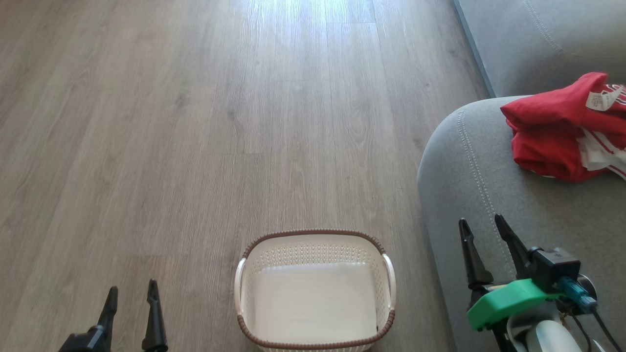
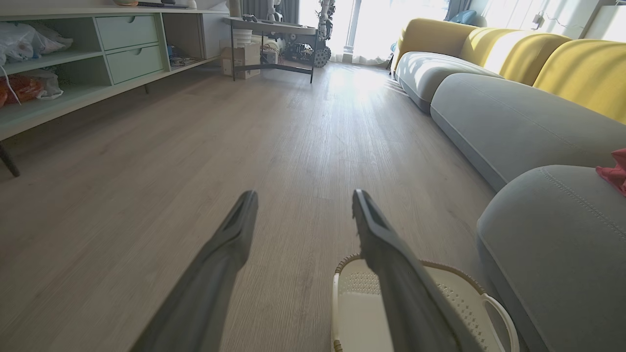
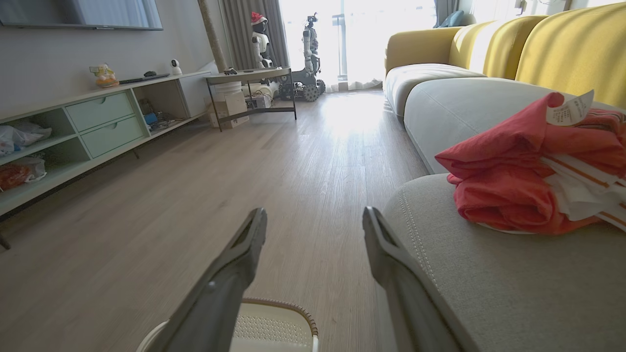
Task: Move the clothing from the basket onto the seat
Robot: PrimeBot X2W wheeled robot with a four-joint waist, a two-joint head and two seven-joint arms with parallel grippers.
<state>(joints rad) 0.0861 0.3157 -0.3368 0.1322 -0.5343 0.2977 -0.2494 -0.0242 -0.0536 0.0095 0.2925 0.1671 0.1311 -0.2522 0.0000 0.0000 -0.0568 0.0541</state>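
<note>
The red clothing (image 1: 562, 129) lies in a heap on the grey seat (image 1: 494, 205) at the right, its white label and striped trim showing; the right wrist view has the clothing (image 3: 518, 171) on the seat (image 3: 513, 283) too. The cream basket (image 1: 244, 281) with its brown rim stands on the floor, bare inside. My left gripper (image 1: 133, 296) hangs open at the lower left, left of the basket (image 2: 494, 308). My right gripper (image 1: 481, 227) is open over the seat's front edge, below the clothing. Nothing sits between either pair of fingers.
Wood floor (image 1: 195, 122) stretches ahead and to the left. A second grey cushion (image 1: 538, 39) lies further back at the right. The wrist views show yellow sofa backs (image 3: 577, 49), a low shelf unit (image 3: 98, 122) along the left wall and a small table (image 3: 249, 78) at the far end.
</note>
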